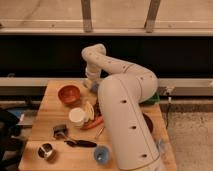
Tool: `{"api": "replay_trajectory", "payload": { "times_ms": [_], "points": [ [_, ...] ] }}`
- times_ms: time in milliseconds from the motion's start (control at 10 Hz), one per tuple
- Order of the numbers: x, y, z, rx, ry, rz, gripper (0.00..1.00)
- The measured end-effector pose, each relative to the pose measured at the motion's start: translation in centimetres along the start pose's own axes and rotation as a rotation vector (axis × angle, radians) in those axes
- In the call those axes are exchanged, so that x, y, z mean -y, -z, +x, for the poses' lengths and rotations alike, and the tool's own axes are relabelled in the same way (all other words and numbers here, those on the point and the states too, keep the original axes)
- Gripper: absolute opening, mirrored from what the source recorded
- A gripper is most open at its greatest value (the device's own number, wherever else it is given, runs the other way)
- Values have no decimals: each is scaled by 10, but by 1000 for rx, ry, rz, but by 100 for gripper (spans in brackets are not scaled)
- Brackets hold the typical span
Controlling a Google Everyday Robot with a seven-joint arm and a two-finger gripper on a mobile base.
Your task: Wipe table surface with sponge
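The light-brown wooden table surface [50, 107] fills the lower left of the camera view. My gripper [92, 83] points down at the table's far edge, just right of the red bowl [69, 94]. A small pale blue block, the sponge [95, 88], shows at the gripper's tip, above the wood. My bulky white arm [125, 115] hides the table's right half.
A white cup [76, 116], a yellow fruit [89, 108] and an orange-red item [93, 123] sit mid-table. Nearer the front are a small grey object [60, 131], a black utensil [80, 143], a metal cup [46, 151] and a blue cup [101, 155]. A green bin [156, 98] peeks out right of the arm.
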Motion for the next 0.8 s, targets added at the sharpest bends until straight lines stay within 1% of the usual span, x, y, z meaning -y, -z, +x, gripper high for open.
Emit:
{"api": "replay_trajectory", "payload": {
  "times_ms": [100, 200, 300, 400, 500, 600, 700, 800],
  "points": [
    [-18, 2, 6, 3, 12, -16, 0],
    [-30, 5, 11, 3, 16, -20, 0],
    [-40, 8, 20, -1, 12, -22, 0],
    [-43, 12, 33, -8, -6, -18, 0],
    [-39, 16, 47, -14, -37, -8, 0],
    [-33, 17, 53, -16, -60, 2, 0],
    [-23, 19, 56, -12, -83, 11, 0],
    [-14, 20, 52, 1, -94, 9, 0]
  ]
}}
